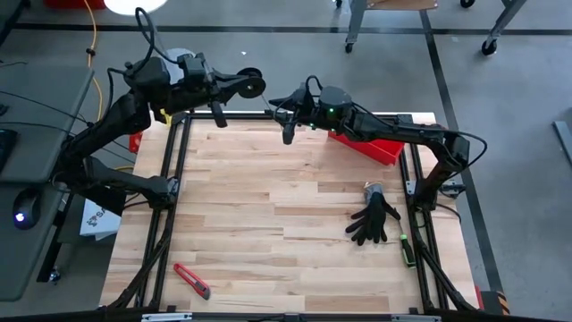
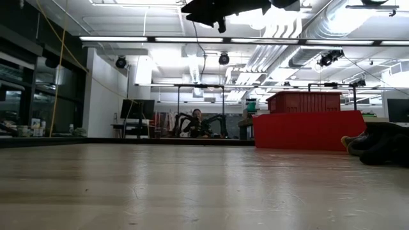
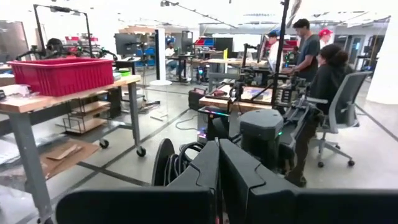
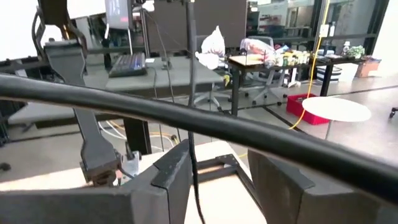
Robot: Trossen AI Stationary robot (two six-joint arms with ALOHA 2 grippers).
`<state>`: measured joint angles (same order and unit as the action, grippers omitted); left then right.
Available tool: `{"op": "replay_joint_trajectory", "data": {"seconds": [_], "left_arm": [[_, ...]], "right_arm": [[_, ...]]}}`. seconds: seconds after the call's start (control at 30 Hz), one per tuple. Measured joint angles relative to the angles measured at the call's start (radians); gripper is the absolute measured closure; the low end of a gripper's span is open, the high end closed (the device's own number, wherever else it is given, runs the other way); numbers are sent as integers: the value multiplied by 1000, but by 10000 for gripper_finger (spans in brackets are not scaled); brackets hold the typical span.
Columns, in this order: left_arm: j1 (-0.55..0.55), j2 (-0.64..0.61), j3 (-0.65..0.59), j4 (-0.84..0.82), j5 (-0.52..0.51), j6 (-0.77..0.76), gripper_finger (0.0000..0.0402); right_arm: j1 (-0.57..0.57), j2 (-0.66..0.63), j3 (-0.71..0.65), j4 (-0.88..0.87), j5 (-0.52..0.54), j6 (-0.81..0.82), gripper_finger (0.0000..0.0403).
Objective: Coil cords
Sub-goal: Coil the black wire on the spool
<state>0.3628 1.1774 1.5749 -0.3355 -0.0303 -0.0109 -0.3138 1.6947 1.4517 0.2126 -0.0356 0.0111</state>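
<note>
Fingers of the right gripper (image 4: 217, 163) stand apart, clamped on nothing. A very thin dark cord (image 4: 194, 168) runs down through the gap between them without being pinched, so far as the right wrist view shows. A thick black robot cable (image 4: 261, 140) crosses in front of that gripper and is no part of the job.

In the high view the right gripper (image 1: 287, 132) hangs over the far edge of the pale wooden table (image 1: 268, 224). Just beside it, towards the left arm, sits the small round black spool (image 1: 253, 85) that the cord is joined to.

The left gripper (image 1: 239, 86) is level with the spool, fingers pressed together. In the left wrist view the spool (image 3: 163, 163) stands on edge right against that gripper's fingers (image 3: 205, 171). Whether they pinch part of it I cannot tell.

By my reading the cord's long axis is close to vertical, dropping from the spool past the right gripper. The left arm is nearer the spool and the right arm nearer the loose length. The next move likely calls for the right fingers to close on the strand and lead it round the spool.
</note>
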Motion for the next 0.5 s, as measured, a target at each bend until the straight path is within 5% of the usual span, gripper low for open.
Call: {"op": "replay_joint_trajectory", "data": {"seconds": [0.5], "left_arm": [[0,0,0,26,-8,-4,400]], "right_arm": [[14,-13,0,-13,-10,-15,330]]}}
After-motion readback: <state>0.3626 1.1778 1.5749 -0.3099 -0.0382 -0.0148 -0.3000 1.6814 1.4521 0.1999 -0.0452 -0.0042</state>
